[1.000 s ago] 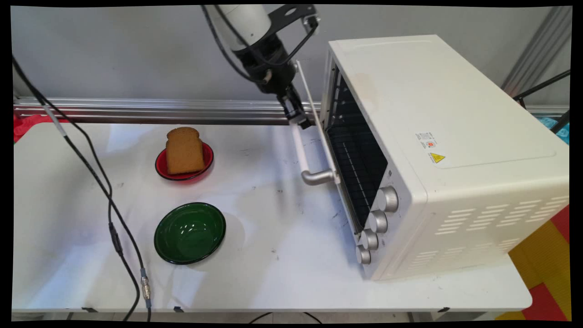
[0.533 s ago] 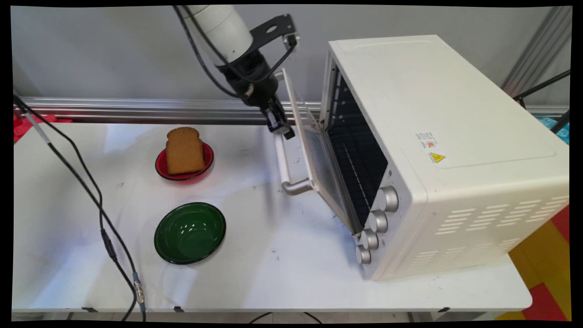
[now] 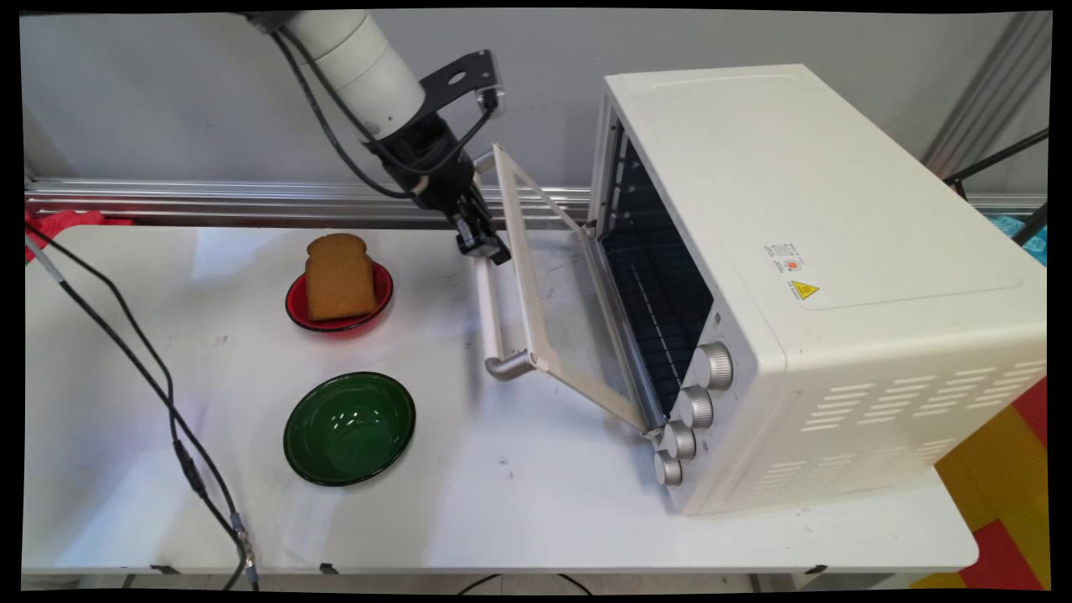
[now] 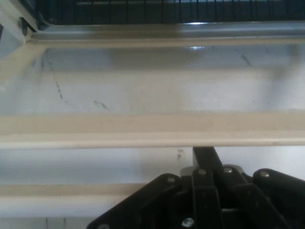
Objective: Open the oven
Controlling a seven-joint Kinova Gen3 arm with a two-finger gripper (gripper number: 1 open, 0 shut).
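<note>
While the green bowl (image 3: 349, 428) sits empty toward the table's (image 3: 519, 502) near edge, beyond it a bread slice (image 3: 339, 276) stands on the red plate (image 3: 368, 306). Further back, the gripper (image 3: 484, 248) is clamped on the door handle (image 3: 489, 306). Toaster oven (image 3: 821, 276) door (image 3: 557, 293) has swung much lower within the second, rack exposed, about half open.

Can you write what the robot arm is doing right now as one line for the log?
gripper: shut on oven door handle | oven door: partly open | bread slice: on red plate | green bowl: empty
</note>
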